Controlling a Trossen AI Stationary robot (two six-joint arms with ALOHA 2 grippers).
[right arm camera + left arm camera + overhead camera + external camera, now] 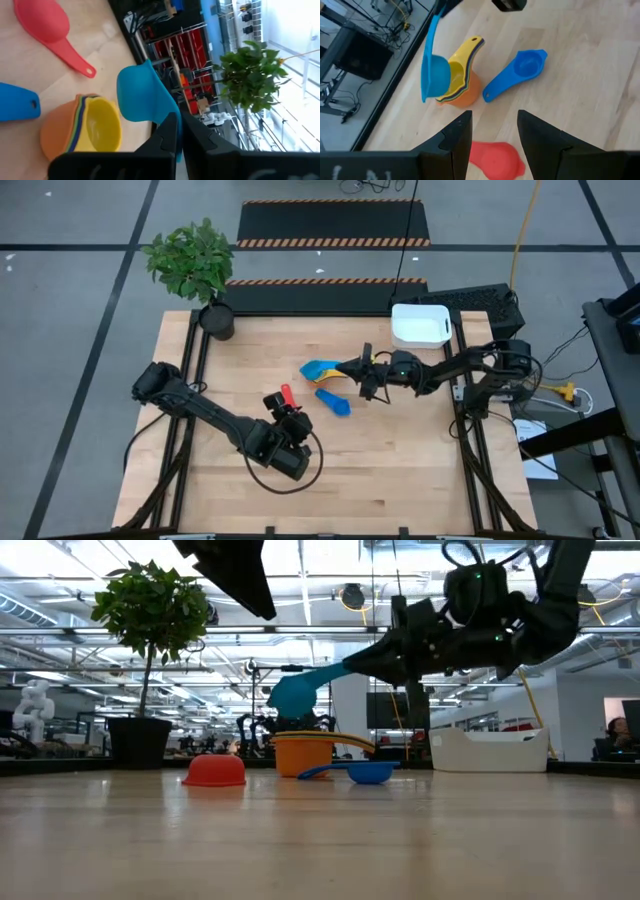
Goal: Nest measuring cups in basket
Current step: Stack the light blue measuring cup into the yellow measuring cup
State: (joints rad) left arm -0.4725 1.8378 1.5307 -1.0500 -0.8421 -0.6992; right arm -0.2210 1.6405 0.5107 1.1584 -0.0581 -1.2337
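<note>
My right gripper (177, 127) is shut on a light blue measuring cup (295, 690), held in the air just above a nested stack (462, 85). The stack stands on its base on the table, orange outside and yellow innermost. A medium blue cup (335, 402) lies open side up near the stack. A red cup (213, 770) lies mouth down on the table. My left gripper (492, 132) hovers open above the red cup, well clear of it. The white basket (420, 325) stands at the far right. My right gripper pinches the light blue cup's handle (167, 114) near its free end between its two fingers. The fingers come in about level from the table's right side and run along the handle. The cup is lifted clear, its bowl (292, 695) hanging lower than the handle, over the stack.
A potted plant (216, 318) stands at the table's far left corner. A black keyboard-like unit (480, 300) sits behind the basket. Bare wood lies along the near half of the table (380, 480).
</note>
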